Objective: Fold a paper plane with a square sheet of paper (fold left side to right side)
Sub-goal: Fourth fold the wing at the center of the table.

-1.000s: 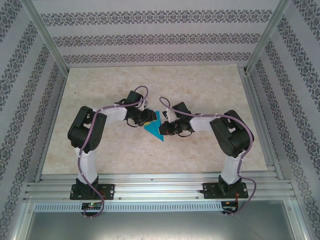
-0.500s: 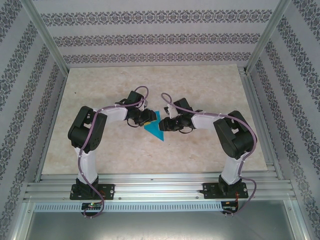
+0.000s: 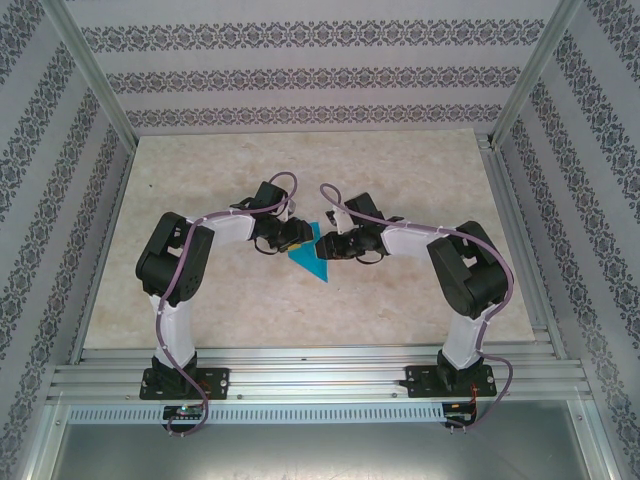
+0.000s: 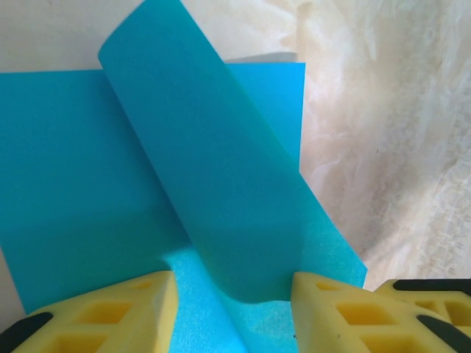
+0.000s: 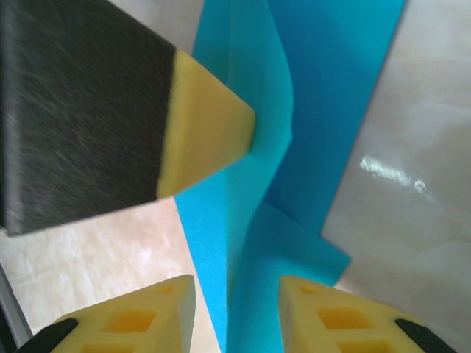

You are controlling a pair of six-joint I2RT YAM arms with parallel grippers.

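The cyan-blue square sheet of paper [image 3: 310, 258] lies partly folded in the middle of the table, a narrow pointed shape with its tip towards me. In the left wrist view a long flap [image 4: 213, 176] curls up off the flat layer [image 4: 66, 184]. My left gripper [image 3: 292, 236] [image 4: 235, 283] stands open, its yellow fingers [image 4: 118, 309] astride the flap's base. From the right, my right gripper [image 3: 333, 246] [image 5: 237, 287] is open too, a raised fold of the paper [image 5: 257, 243] between its fingers [image 5: 331, 316]. The left gripper's fingertip [image 5: 210, 125] touches the paper's edge.
The beige marbled table [image 3: 200, 180] has bare room all round the paper. Aluminium frame rails [image 3: 300, 375] run along the near edge, and patterned walls close in the back and sides.
The right gripper's jaws have opened and let the paper go, and it has shifted a little towards the far side. The left gripper and the paper have hardly moved.
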